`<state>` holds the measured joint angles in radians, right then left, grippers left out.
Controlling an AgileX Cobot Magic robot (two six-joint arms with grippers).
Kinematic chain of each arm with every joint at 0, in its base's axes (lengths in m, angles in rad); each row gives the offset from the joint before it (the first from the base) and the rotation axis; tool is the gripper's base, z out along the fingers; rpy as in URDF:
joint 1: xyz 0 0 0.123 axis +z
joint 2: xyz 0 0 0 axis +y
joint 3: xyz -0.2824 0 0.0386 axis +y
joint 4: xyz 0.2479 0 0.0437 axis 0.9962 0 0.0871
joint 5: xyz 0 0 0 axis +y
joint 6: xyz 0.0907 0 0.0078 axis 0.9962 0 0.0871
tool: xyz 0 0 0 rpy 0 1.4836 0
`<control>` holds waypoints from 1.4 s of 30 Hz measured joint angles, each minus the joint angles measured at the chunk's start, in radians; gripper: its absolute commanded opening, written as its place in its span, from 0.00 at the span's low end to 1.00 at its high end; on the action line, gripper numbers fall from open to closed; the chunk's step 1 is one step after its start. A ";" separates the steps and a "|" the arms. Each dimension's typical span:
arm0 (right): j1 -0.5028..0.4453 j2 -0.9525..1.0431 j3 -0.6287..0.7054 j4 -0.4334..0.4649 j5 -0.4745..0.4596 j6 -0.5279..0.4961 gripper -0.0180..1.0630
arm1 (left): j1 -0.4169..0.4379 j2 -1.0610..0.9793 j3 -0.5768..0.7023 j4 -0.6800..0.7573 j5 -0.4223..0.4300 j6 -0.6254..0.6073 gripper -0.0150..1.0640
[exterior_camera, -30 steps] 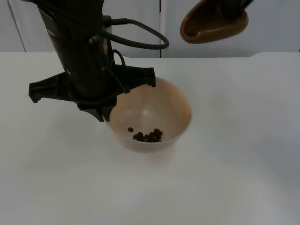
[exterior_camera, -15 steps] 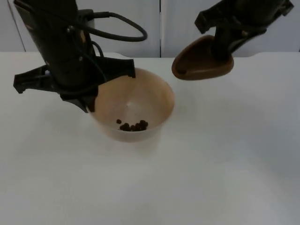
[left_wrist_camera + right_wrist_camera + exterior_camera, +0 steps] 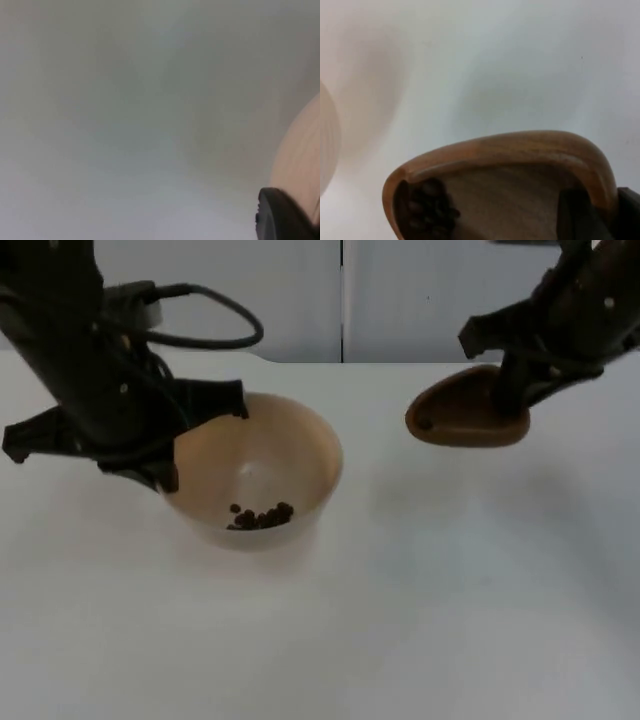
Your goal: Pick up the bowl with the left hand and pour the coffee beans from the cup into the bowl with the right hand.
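Left pincer [image 3: 170, 455]: grips the bowl [image 3: 255, 475] by its left rim and holds it over the left half of the bench [image 3: 450, 590]; in the left wrist view one dark fingertip [image 3: 282, 217] lies against the pale wall of the bowl.

Right pincer [image 3: 510, 390]: clamped on the back rim of the cup [image 3: 465, 420], which lies tipped toward the bowl, low above the bench and well apart from it.

Beans [image 3: 260, 517]: a small dark heap sits in the bottom of the bowl; in the right wrist view more beans [image 3: 427, 210] cling inside the lip of the cup.

Change: within the last second the bowl has travelled leftward across the bench, and the cup has come down from high against the wall [image 3: 300, 290] and swung out to the right.

Meaning: the pour looks largely done and both arms appear to be parting; since a few beans remain in the cup, the transfer is probably not quite complete, and another tip over the bowl may be needed.
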<state>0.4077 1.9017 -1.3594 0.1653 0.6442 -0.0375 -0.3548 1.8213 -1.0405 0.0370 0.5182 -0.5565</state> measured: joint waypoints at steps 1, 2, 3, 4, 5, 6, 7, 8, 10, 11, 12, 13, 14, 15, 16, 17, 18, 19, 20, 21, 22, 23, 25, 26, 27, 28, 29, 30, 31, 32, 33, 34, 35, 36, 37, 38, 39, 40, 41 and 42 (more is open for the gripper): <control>0.000 0.005 0.016 0.007 -0.022 0.000 0.02 | 0.003 0.005 0.011 -0.004 -0.010 0.004 0.01; 0.000 0.005 0.016 0.007 -0.022 0.000 0.02 | 0.003 0.005 0.011 -0.004 -0.010 0.004 0.01; 0.000 0.011 0.029 0.018 -0.042 0.000 0.02 | 0.010 0.012 0.019 -0.009 -0.015 0.009 0.01; 0.000 0.020 0.037 0.028 -0.058 0.000 0.02 | 0.014 0.025 0.023 -0.011 -0.015 0.013 0.01; 0.000 0.031 0.047 0.036 -0.071 0.000 0.02 | 0.017 0.036 0.024 -0.013 -0.017 0.017 0.01; 0.000 0.040 0.055 0.040 -0.084 0.000 0.02 | 0.017 0.049 0.027 -0.015 -0.017 0.017 0.01; 0.000 0.040 0.055 0.040 -0.084 0.000 0.02 | 0.017 0.049 0.027 -0.015 -0.017 0.017 0.01; 0.000 0.051 0.062 0.044 -0.092 0.000 0.02 | 0.017 0.062 0.027 -0.019 -0.019 0.019 0.01; 0.000 0.078 0.079 0.044 -0.119 0.000 0.02 | 0.017 0.085 0.028 -0.027 -0.033 0.021 0.01; 0.000 0.087 0.083 0.044 -0.123 0.000 0.02 | 0.017 0.093 0.028 -0.037 -0.038 0.023 0.01; 0.000 0.087 0.083 0.044 -0.123 0.000 0.02 | 0.017 0.093 0.028 -0.037 -0.038 0.023 0.01; 0.000 0.099 0.086 0.044 -0.129 0.000 0.02 | 0.017 0.098 0.028 -0.037 -0.043 0.023 0.01; 0.000 0.110 0.090 0.044 -0.131 0.000 0.02 | 0.017 0.103 0.028 -0.037 -0.046 0.023 0.01; 0.000 0.121 0.092 0.044 -0.136 0.000 0.02 | 0.017 0.110 0.028 -0.037 -0.048 0.023 0.01; 0.000 0.130 0.094 0.045 -0.145 0.000 0.02 | 0.017 0.113 0.028 -0.037 -0.053 0.023 0.01; 0.000 0.139 0.097 0.045 -0.151 0.000 0.02 | 0.017 0.117 0.028 -0.042 -0.059 0.023 0.01; 0.000 0.151 0.097 0.045 -0.156 0.000 0.02 | 0.017 0.118 0.028 -0.042 -0.061 0.023 0.01; 0.000 0.151 0.097 0.045 -0.156 0.000 0.02 | 0.017 0.118 0.028 -0.042 -0.061 0.023 0.01; 0.000 0.160 0.097 0.045 -0.161 0.000 0.02 | 0.017 0.120 0.028 -0.044 -0.064 0.023 0.01; 0.000 0.170 0.097 0.045 -0.166 0.000 0.02 | 0.017 0.120 0.028 -0.044 -0.066 0.023 0.01; 0.000 0.181 0.097 0.045 -0.171 0.000 0.02 | 0.017 0.122 0.028 -0.044 -0.070 0.023 0.01; 0.000 0.190 0.097 0.045 -0.176 0.000 0.02 | 0.017 0.122 0.028 -0.044 -0.070 0.023 0.01; 0.000 0.201 0.097 0.045 -0.179 0.003 0.02 | 0.017 0.122 0.028 -0.044 -0.070 0.023 0.01; 0.000 0.209 0.097 0.046 -0.181 0.011 0.02 | 0.017 0.122 0.028 -0.044 -0.070 0.023 0.01; 0.000 0.218 0.097 0.049 -0.187 0.018 0.02 | 0.017 0.122 0.028 -0.044 -0.070 0.023 0.01; 0.000 0.222 0.097 0.049 -0.193 0.022 0.02 | 0.017 0.122 0.028 -0.044 -0.070 0.023 0.01; 0.000 0.229 0.097 0.051 -0.199 0.024 0.02 | 0.017 0.122 0.028 -0.044 -0.068 0.023 0.01; 0.000 0.229 0.097 0.051 -0.199 0.024 0.02 | 0.017 0.122 0.028 -0.044 -0.068 0.023 0.01; 0.000 0.231 0.097 0.051 -0.203 0.027 0.02 | 0.017 0.124 0.026 -0.044 -0.068 0.023 0.01; 0.000 0.234 0.097 0.053 -0.204 0.027 0.02 | 0.017 0.124 0.026 -0.044 -0.068 0.023 0.01; 0.000 0.235 0.097 0.053 -0.204 0.027 0.02 | 0.017 0.124 0.026 -0.044 -0.068 0.023 0.01; 0.000 0.237 0.097 0.053 -0.205 0.031 0.02 | 0.017 0.124 0.026 -0.044 -0.067 0.023 0.01; 0.000 0.240 0.097 0.053 -0.207 0.037 0.02 | 0.017 0.124 0.026 -0.044 -0.065 0.023 0.01; 0.000 0.240 0.097 0.053 -0.207 0.037 0.02 | 0.017 0.124 0.026 -0.044 -0.065 0.023 0.01; 0.000 0.244 0.097 0.053 -0.210 0.043 0.02 | 0.017 0.124 0.026 -0.044 -0.064 0.023 0.01; 0.000 0.249 0.097 0.053 -0.212 0.046 0.02 | 0.017 0.124 0.026 -0.037 -0.063 0.023 0.01; 0.000 0.249 0.097 0.053 -0.212 0.046 0.02 | 0.017 0.124 0.026 -0.037 -0.062 0.023 0.01; 0.000 0.249 0.097 0.053 -0.212 0.046 0.02 | 0.017 0.124 0.026 -0.037 -0.062 0.023 0.01; 0.000 0.249 0.097 0.053 -0.212 0.046 0.02 | 0.017 0.124 0.026 -0.028 -0.062 0.023 0.01; 0.000 0.251 0.097 0.053 -0.212 0.048 0.02 | 0.017 0.124 0.026 -0.026 -0.062 0.023 0.01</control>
<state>0.4077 2.1525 -1.2621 0.2179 0.4323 0.0106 -0.3379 1.9452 -1.0146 0.0110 0.4566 -0.5339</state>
